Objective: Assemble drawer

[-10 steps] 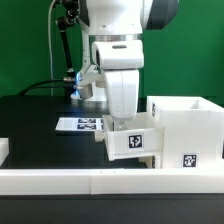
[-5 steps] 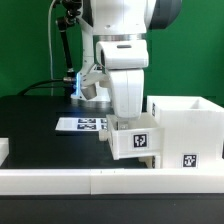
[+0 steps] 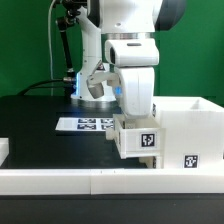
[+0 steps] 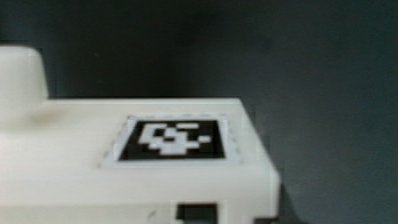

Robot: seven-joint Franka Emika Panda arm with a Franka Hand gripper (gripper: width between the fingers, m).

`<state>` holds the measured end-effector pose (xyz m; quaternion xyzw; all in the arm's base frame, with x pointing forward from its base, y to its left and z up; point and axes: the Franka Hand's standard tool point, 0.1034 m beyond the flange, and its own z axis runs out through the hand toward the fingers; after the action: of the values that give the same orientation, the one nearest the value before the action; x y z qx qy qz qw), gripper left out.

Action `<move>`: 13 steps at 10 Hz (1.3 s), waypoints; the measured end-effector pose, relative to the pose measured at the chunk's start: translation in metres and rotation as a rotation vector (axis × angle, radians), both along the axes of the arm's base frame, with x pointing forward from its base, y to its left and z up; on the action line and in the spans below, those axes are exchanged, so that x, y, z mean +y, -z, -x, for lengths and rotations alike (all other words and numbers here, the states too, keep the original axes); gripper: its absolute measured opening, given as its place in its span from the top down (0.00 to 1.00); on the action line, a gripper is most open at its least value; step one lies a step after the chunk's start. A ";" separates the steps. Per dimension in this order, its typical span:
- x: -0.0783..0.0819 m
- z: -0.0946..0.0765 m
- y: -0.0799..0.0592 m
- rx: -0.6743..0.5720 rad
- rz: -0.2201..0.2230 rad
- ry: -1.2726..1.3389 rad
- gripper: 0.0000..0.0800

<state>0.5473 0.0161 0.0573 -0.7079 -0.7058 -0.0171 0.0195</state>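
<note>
Fig.: mid-assembly. A small tray (image 3: pixel 138 141) sits under the gripper (image 3: pixel 133 120), apparently pinched in it (fingers hidden, so a judgement), partly inside the shell (image 3: pixel 188 125) just beside the gripper; tray not yet fully seated, 2nd tray not in view. No legible text: only b/w square tags on tray, shell and marker board (image 3: pixel 82 125) on the counter (image 3: pixel 35 120) behind the gripper.

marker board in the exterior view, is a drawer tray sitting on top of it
No: the marker board lies bare on the table, while the small tray sits apart from it under the gripper, partly inside the shell.
</note>
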 end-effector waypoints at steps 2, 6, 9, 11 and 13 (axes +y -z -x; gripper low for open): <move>0.000 0.000 0.000 0.007 0.001 0.027 0.94; -0.002 0.002 -0.003 0.006 0.002 0.042 0.85; -0.004 0.006 -0.023 0.000 0.017 0.049 0.43; -0.008 0.001 -0.035 0.014 0.026 0.048 0.20; -0.021 -0.010 -0.046 0.024 0.032 0.034 0.19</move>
<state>0.5572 -0.0049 0.1031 -0.7201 -0.6937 0.0026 0.0165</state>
